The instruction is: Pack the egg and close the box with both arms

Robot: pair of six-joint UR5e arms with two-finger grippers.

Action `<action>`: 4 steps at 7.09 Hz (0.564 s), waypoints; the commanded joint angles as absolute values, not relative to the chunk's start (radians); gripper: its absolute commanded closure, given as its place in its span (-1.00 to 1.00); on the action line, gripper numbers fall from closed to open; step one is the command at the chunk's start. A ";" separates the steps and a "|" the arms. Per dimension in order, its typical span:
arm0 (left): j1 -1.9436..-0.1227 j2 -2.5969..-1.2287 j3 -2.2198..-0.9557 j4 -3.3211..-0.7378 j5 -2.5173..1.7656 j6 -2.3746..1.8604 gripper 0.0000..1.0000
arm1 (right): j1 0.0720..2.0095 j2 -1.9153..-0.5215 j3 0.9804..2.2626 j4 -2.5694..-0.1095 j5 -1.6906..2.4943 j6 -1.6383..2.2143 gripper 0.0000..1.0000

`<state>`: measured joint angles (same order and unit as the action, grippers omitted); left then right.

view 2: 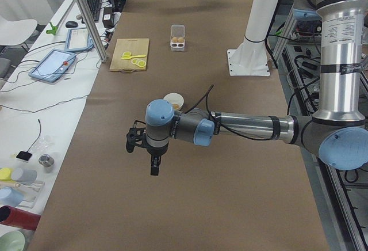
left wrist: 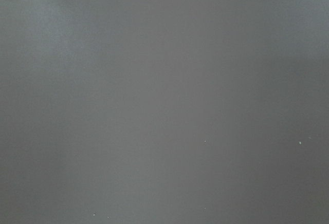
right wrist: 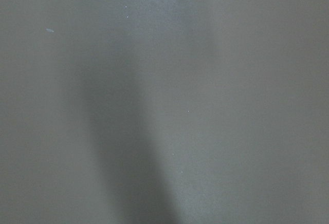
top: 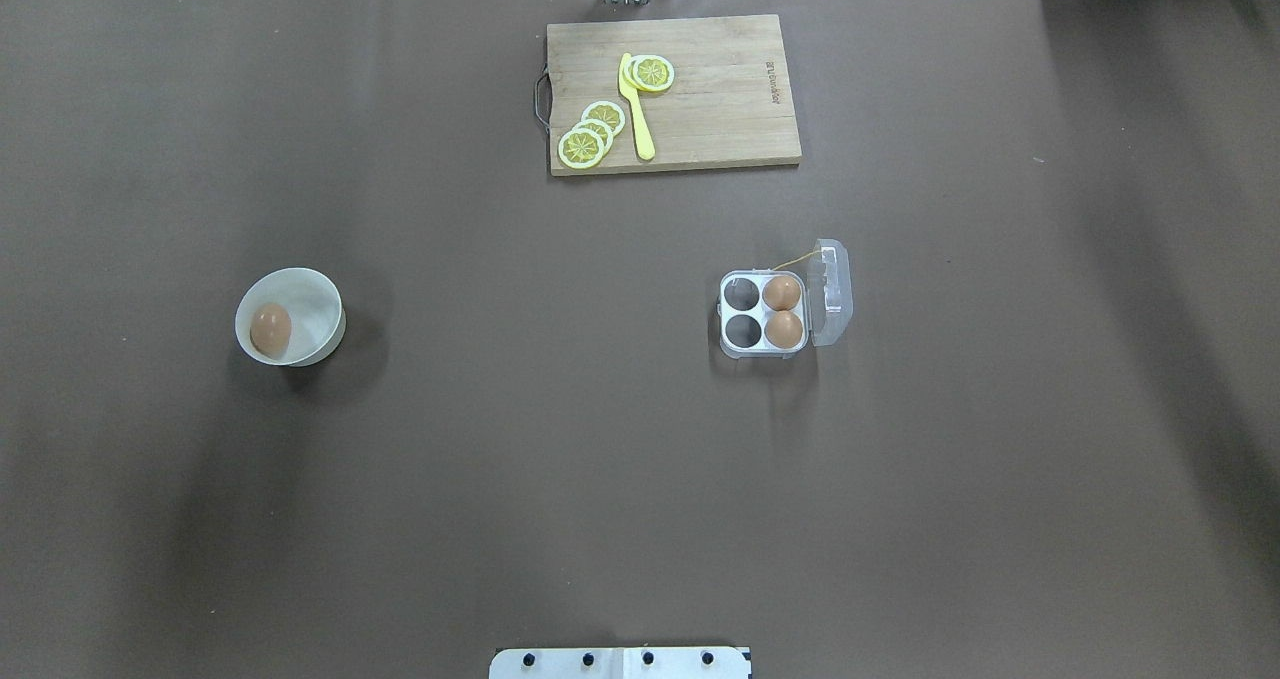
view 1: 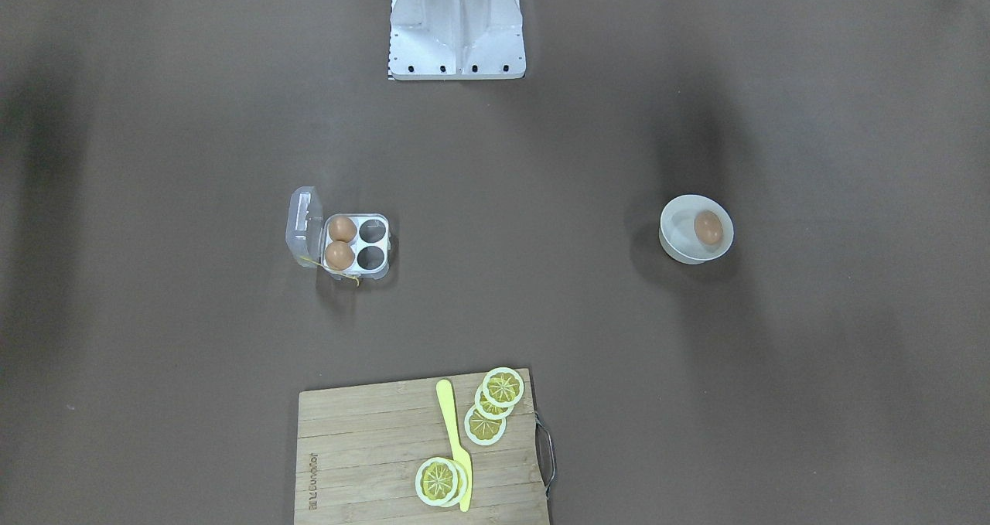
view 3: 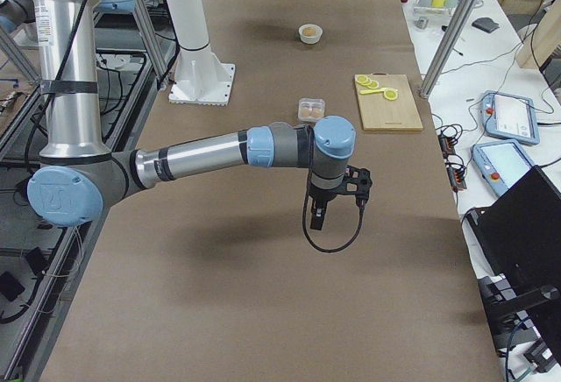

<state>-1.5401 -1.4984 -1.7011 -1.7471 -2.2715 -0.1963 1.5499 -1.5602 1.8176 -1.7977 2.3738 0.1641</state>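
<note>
egg (top: 270, 328): lies alone in the white bowl (top: 322, 301) on the robot's left half of the tabletop (top: 600, 479), well apart from the box.
box (top: 760, 354): stands on the right half, its lid (top: 832, 293) swung open to the outer side. two packed eggs (top: 782, 293) fill the cells next to the hinge, and the two empty cells (top: 742, 295) face the bowl.
egg handling: light, smooth and rounded, so likely slippery. the shell would crack under a hard squeeze. best taken from above, across its narrow middle, with gentle force and clear of the bowl's wall.
box handling: thin clear plastic, light and springy. it may slide when the lid is pushed, so one arm should steady the base while the other presses down the lid's free edge.
left arm (view 2: 241, 127): hangs over bare tabletop, away from the bowl. i cannot tell whether its jaws are spread or pressed together.
right arm (view 3: 202, 156): hangs over bare tabletop, short of the box. i cannot tell how its jaws stand either.
wrist cameras: show only blank brown surface.
</note>
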 commanded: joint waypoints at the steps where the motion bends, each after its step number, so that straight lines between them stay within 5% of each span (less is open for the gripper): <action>1: -1.542 -1.497 -1.707 -1.747 -2.272 -0.193 -0.95 | 1.551 -1.566 1.841 -1.805 2.373 0.164 -1.00; 4: -1.540 -1.499 -1.704 -1.744 -2.270 -0.193 -0.95 | 1.551 -1.566 1.847 -1.805 2.376 0.167 -1.00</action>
<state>-1.5404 -1.4975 -1.7054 -1.7445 -2.2715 -0.1938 1.5499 -1.5660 1.8421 -1.8051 2.3751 0.1648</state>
